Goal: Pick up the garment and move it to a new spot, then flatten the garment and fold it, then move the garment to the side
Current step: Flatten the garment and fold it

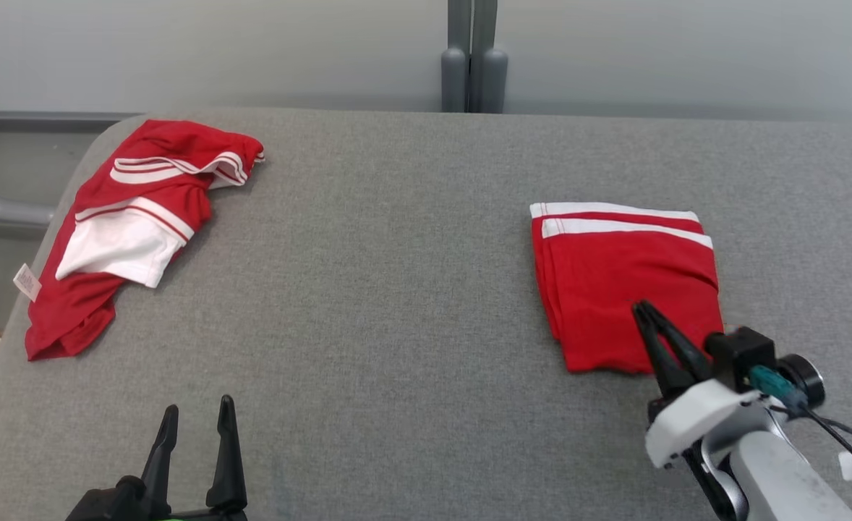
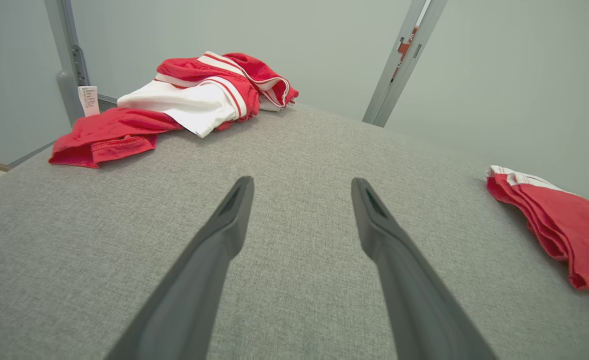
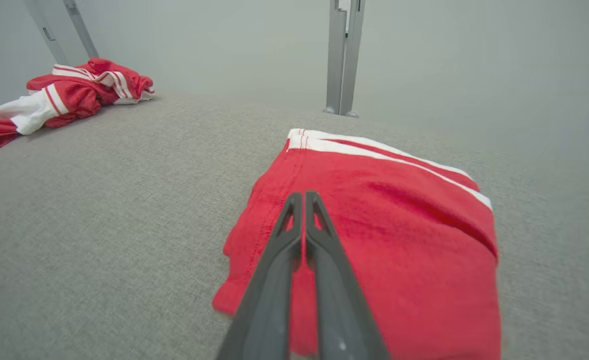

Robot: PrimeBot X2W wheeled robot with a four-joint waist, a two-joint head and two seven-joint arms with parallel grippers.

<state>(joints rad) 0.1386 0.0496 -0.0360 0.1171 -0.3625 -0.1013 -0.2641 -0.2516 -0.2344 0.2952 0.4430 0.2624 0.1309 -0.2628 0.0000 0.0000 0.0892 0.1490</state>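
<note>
Left gripper (image 1: pixel 198 405): jaws spread over the bare table (image 1: pixel 397 289), nothing between them.
Right gripper (image 1: pixel 641 310): jaws pressed together with no cloth visibly pinched; I cannot tell whether the tips touch.
Folded garment (image 1: pixel 614 289): under and just beyond the right tips, a neat flat rectangle.
Crumpled garment (image 1: pixel 129 224): far ahead and left of the left jaws, bunched.
Progress: folding looks done and the piece appears set aside; the crumpled one likely remains.
</note>
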